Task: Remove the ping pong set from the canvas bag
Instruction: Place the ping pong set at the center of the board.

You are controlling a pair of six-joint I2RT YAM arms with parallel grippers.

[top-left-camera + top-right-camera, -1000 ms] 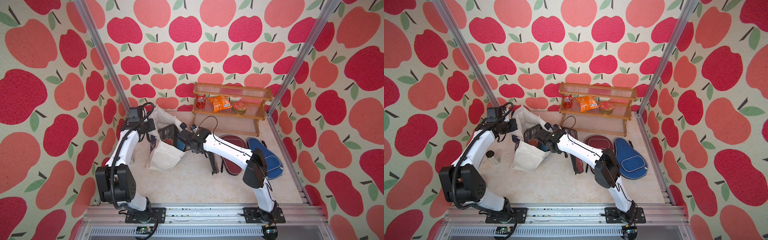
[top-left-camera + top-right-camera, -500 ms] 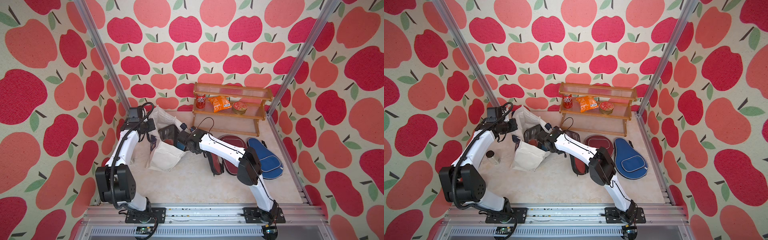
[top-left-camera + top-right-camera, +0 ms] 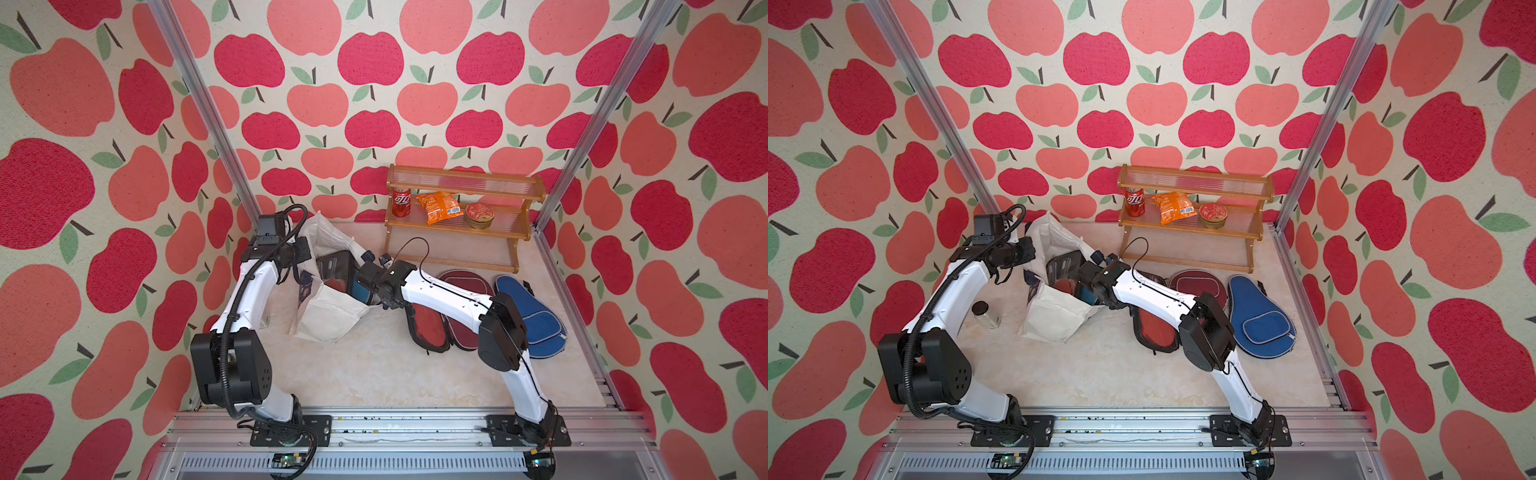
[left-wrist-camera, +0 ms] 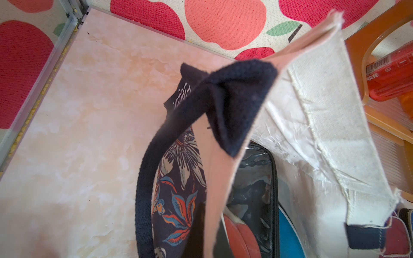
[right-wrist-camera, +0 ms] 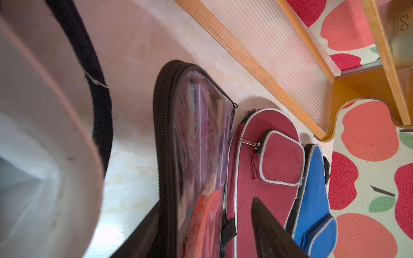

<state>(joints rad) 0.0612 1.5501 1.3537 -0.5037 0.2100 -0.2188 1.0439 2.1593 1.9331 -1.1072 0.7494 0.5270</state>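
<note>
We find the clear case [image 3: 336,269] and teal-blue cover [image 3: 360,293] standing inside the canvas bag [image 3: 328,320], both judged light, flat and fairly stiff; the clear face looks slick, so its black zip edge at the mouth is the sound hold. The left gripper [image 3: 306,251] is clamped on the bag's rim; the right gripper [image 3: 372,266] is outside the bag, over the clear case on the floor, jaws apart and empty.

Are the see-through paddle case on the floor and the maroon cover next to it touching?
Touching. The right wrist view shows the clear case lying edge to edge against the maroon cover, with no gap along their shared side.
</note>
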